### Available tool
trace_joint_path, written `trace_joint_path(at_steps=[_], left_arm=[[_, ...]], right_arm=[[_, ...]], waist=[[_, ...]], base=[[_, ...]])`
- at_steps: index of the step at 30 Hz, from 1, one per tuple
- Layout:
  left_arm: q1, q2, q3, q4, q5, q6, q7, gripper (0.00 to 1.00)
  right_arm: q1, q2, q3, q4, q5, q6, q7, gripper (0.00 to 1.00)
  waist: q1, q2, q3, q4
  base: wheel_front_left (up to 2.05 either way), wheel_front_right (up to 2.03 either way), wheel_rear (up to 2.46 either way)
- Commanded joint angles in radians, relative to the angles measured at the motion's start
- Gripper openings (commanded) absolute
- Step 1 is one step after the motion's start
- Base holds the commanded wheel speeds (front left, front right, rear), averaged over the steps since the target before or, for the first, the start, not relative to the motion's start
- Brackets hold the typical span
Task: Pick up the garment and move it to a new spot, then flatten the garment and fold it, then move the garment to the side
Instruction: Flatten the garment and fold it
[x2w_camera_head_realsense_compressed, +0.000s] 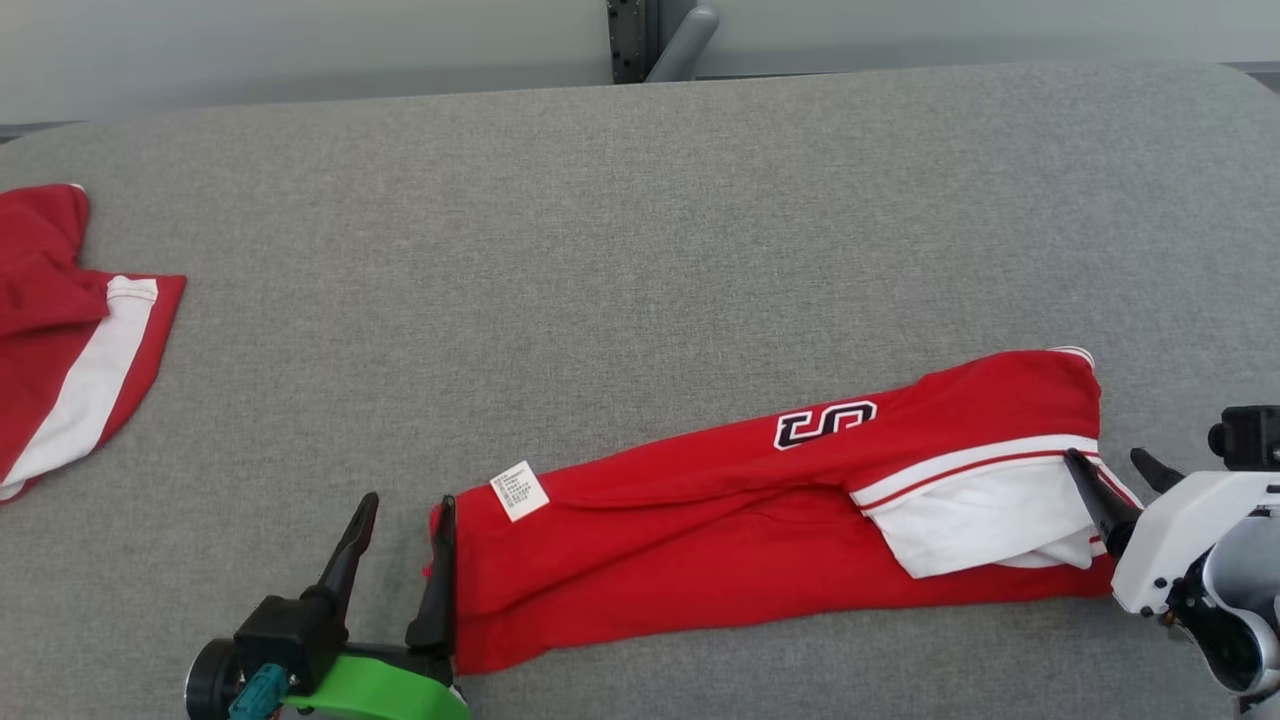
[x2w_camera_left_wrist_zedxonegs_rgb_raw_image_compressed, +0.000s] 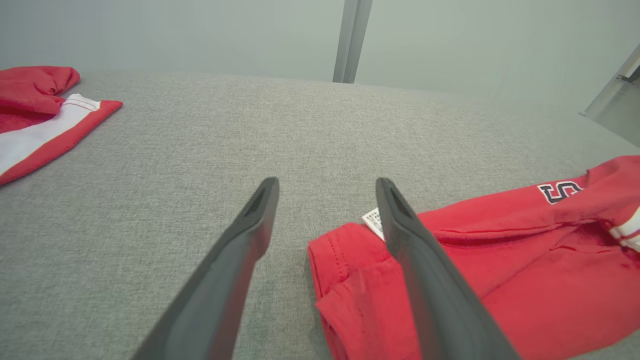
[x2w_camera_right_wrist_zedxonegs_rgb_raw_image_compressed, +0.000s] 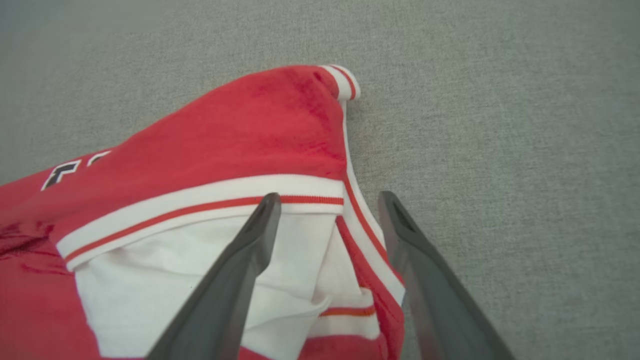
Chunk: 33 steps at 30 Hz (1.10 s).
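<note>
Across the near half of the grey table (x2w_camera_head_realsense_compressed: 600, 250), in the head view, the garment (x2w_camera_head_realsense_compressed: 700, 520) lies as a long red band running up toward the right. Its care label (x2w_camera_head_realsense_compressed: 519, 490) is at the left end and its logo (x2w_camera_head_realsense_compressed: 825, 423) is past the middle. The left gripper (x2w_camera_head_realsense_compressed: 408, 500) stands at the left end with its fingers spread. The inner one touches the hem and the outer one is over bare cloth-top. The right gripper (x2w_camera_head_realsense_compressed: 1103, 456) is at the white-striped end, also spread and holding nothing. A second red garment (x2w_camera_head_realsense_compressed: 60, 330) lies well apart at the far left, which I take to be finished work.

From the left wrist view, the left gripper (x2w_camera_left_wrist_zedxonegs_rgb_raw_image_compressed: 325, 185) has one finger laid over the garment's corner and the other beside it on the table. To fold well, I would shift that hand inward so both fingers straddle every layer of the hem before closing.

From the right wrist view, the right gripper (x2w_camera_right_wrist_zedxonegs_rgb_raw_image_compressed: 327, 197) brackets the striped edge, with a loose white panel (x2w_camera_right_wrist_zedxonegs_rgb_raw_image_compressed: 175, 260) bunched beneath. Whether the left finger rests on the fabric or just above it is hard to tell at this angle. That slack probably needs smoothing first. After that, pinch low, lift both ends together and keep the band taut so the layers do not slide apart.
</note>
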Motion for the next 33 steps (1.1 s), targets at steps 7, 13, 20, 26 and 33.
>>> trace_joint_path(at_steps=[7, 13, 20, 26, 33], left_arm=[[0.019, -0.058, 0.057, -0.008, 0.058, -0.045, -0.003, 1.00], [0.003, -0.092, 0.102, -0.015, 0.089, -0.078, -0.003, 1.00], [-0.002, -0.120, 0.146, -0.010, 0.122, -0.108, -0.003, 1.00], [0.037, -0.138, 0.180, 0.009, 0.138, -0.124, -0.003, 1.00], [0.062, -0.149, 0.207, 0.024, 0.144, -0.137, -0.003, 1.00]], right_arm=[[-0.106, -0.024, 0.062, 0.169, -0.041, 0.000, 0.029, 1.00], [-0.155, -0.050, 0.101, 0.284, -0.014, -0.001, 0.048, 1.00], [-0.164, -0.044, 0.199, 0.302, 0.140, 0.003, 0.106, 0.00], [-0.170, -0.118, 0.229, 0.260, 0.268, 0.000, 0.091, 0.00], [-0.194, -0.230, 0.159, 0.305, 0.319, -0.001, 0.065, 0.00]], waist=[[0.0000, 0.0000, 0.027, 0.036], [0.0000, 0.0000, 0.050, 0.058], [0.0000, 0.0000, 0.057, 0.066], [0.0000, 0.0000, 0.030, 0.045], [0.0000, 0.0000, -0.015, 0.022]], base=[[0.00, 0.00, 0.00], [0.00, 0.00, 0.00], [0.00, 0.00, 0.00], [0.00, 0.00, 0.00], [0.00, 0.00, 0.00]])
